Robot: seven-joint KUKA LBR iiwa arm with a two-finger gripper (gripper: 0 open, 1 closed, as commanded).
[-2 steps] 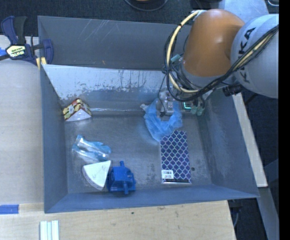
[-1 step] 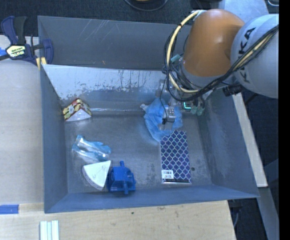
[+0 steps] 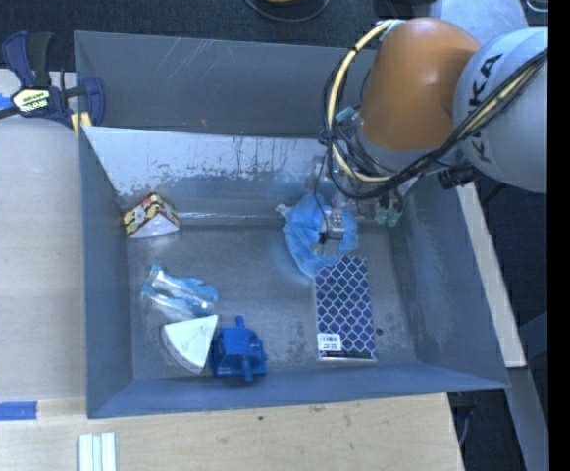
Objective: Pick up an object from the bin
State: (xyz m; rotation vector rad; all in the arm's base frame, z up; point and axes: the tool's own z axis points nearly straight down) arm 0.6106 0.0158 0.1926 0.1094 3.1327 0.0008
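Grey sheet metal makes up your whole working ground: the bin (image 3: 108, 292) has sloped walls that funnel loose things toward its flat floor, which is why everything has settled down there. Your arm (image 3: 510, 106) comes in over the right rim, and its orange cover (image 3: 417, 81) hangs above the back right corner, so you have to look past it to see what lies beneath. Largest of the loose things is a flat navy pack with a white lattice pattern (image 3: 344, 302), lying face up near the right wall with its labelled end toward the front. Just behind it, touching its far end, a crumpled light-blue plastic wrapper (image 3: 304, 238) sits bunched at the foot of the back wall. That is the thing your gripper (image 3: 336, 226) is down on, and I judge it to be the pick in hand, since only the navy pack lies anywhere near. You cannot tell whether the gripper is apart or together, because the cables and the wrapper's folds hide its tip, so don't count the wrapper as held. Well apart, on the left of the floor, lie a clear bag with blue bits inside (image 3: 175, 290), a white wedge (image 3: 192, 341) with a blue plastic toy (image 3: 237, 353) touching it on the right, and a small striped triangular packet (image 3: 150, 216) by the back wall.
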